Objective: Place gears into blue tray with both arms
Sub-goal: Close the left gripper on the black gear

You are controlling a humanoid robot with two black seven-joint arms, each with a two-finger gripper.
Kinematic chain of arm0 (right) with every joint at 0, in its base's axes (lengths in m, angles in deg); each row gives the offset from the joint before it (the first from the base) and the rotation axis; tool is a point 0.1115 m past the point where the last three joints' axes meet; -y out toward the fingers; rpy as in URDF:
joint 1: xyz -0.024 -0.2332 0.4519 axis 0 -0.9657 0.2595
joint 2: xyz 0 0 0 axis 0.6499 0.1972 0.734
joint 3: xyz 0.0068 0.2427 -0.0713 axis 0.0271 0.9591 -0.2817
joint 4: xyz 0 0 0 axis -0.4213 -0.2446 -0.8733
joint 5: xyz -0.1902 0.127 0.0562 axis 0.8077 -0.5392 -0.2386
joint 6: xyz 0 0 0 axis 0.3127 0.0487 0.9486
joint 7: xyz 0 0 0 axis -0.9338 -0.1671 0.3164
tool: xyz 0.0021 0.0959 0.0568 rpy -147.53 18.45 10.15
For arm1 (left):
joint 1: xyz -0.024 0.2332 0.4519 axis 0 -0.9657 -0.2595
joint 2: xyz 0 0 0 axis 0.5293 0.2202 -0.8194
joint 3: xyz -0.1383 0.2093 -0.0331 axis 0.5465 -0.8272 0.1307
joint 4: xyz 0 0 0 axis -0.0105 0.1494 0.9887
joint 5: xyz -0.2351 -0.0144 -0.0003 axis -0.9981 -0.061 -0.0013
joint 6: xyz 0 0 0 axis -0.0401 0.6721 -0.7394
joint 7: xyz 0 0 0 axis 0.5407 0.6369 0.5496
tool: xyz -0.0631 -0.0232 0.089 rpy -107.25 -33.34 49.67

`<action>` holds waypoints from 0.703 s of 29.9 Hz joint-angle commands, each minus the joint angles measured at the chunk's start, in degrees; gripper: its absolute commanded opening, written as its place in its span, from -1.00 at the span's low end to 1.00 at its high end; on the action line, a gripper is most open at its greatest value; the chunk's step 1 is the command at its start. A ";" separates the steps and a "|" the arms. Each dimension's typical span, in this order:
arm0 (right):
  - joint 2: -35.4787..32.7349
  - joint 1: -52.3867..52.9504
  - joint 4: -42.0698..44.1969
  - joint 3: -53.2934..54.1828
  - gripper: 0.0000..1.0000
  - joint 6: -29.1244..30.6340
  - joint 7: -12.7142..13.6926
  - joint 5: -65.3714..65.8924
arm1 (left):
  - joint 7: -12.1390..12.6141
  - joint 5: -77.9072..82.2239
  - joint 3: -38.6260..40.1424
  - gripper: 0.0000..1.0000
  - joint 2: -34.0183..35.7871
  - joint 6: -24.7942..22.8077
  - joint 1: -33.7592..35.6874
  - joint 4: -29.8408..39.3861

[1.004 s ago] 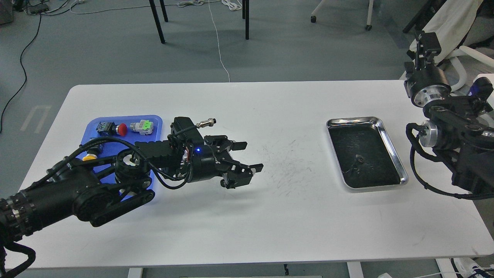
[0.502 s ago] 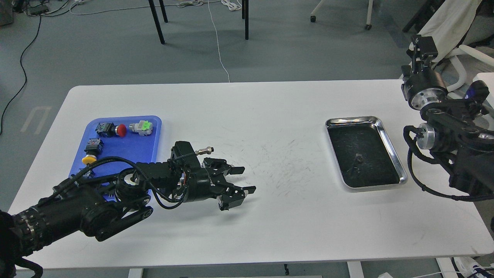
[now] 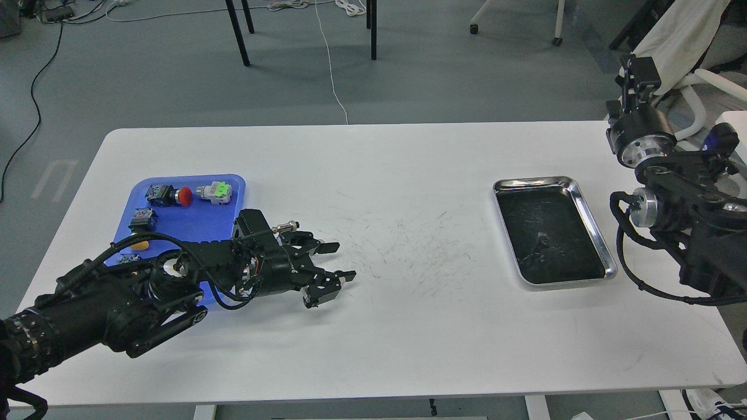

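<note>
Nothing lies on the dark bottom of the steel tray [image 3: 534, 181] at the right. The blue tray [image 3: 192, 220] sits at the left, partly covered by my left arm. My left gripper [image 3: 341, 261] hovers low over the bare table just right of the blue tray, open, with nothing between its fingers. My right gripper [image 3: 636, 67] is raised beyond the table's far right corner. It is seen dark and end-on, so its fingers cannot be told apart.
Push-buttons rest in the blue tray: a red-capped one [image 3: 175, 196], a green one [image 3: 216, 191], a dark one [image 3: 143, 219] and a yellow one [image 3: 139, 244] half hidden by my arm. The white table [image 3: 408, 326] carries scuff marks mid-way. Chair legs stand behind.
My left arm has drawn back to the left and lowered, bringing the open gripper closer to the blue tray. The right arm has shifted only slightly.
</note>
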 commanded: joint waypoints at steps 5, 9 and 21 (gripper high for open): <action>0.07 0.00 0.07 -0.25 0.89 -0.07 0.00 0.00 | 0.01 -0.30 -0.63 0.28 0.32 0.66 -0.58 0.48; 0.07 0.00 0.07 -0.43 0.89 -0.07 0.00 0.09 | 0.01 -0.21 -0.54 0.26 0.23 0.66 -1.28 0.48; 0.07 -0.18 0.07 -0.60 0.89 -0.07 0.00 0.09 | 0.01 0.05 -0.63 -0.08 -0.29 0.66 -2.08 -0.31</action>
